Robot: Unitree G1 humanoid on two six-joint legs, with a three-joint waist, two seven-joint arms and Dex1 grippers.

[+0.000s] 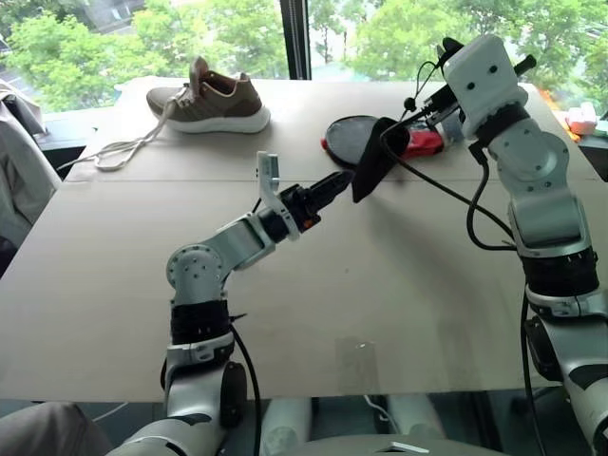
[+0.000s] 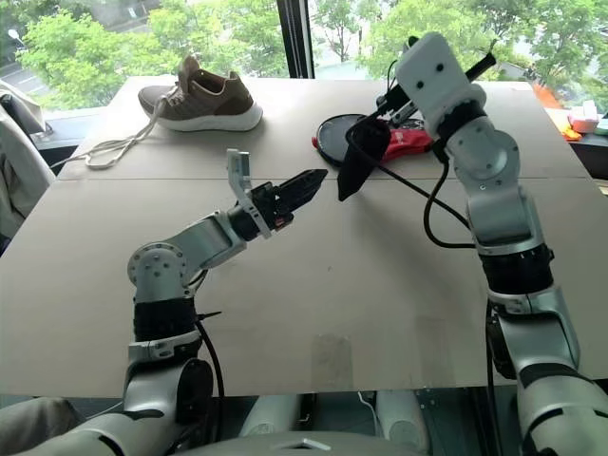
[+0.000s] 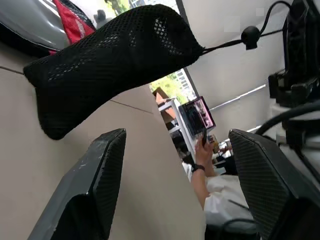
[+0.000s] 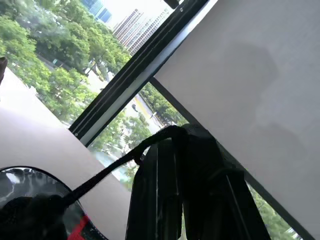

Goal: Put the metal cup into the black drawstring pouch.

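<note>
1. Beyond a window full of green trees, a broad beige table [image 1: 399, 285] is seen, with a brown shoe [image 1: 211, 100] at its far left and a flat black-and-red oval case [image 1: 353, 136] at the far middle.
2. The black drawstring pouch [image 1: 376, 160] is held in the air over the far middle of the table, just in front of the oval case, and hangs clear of the surface.
3. The right gripper [image 4: 180, 165] is raised high on the right and is clamped shut on the drawstring cord [image 4: 107, 172], from which the pouch dangles.
4. The left gripper [image 1: 334, 187] is held level just beside the pouch's lower end, its jaws spread wide with nothing between them.
5. The metal cup cannot be made out; a bulge in the mesh suggests it may already sit inside the pouch, though this is not certain.
6. The pouch is judged soft, light and floppy, an open mesh that sags and swings from the cord.
7. The cord is judged the surest place for carrying; the fabric body would be better pinched near the mouth if it must be steadied.
8. A smooth steel cup is judged hard and slippery, best gripped across its wall.
</note>
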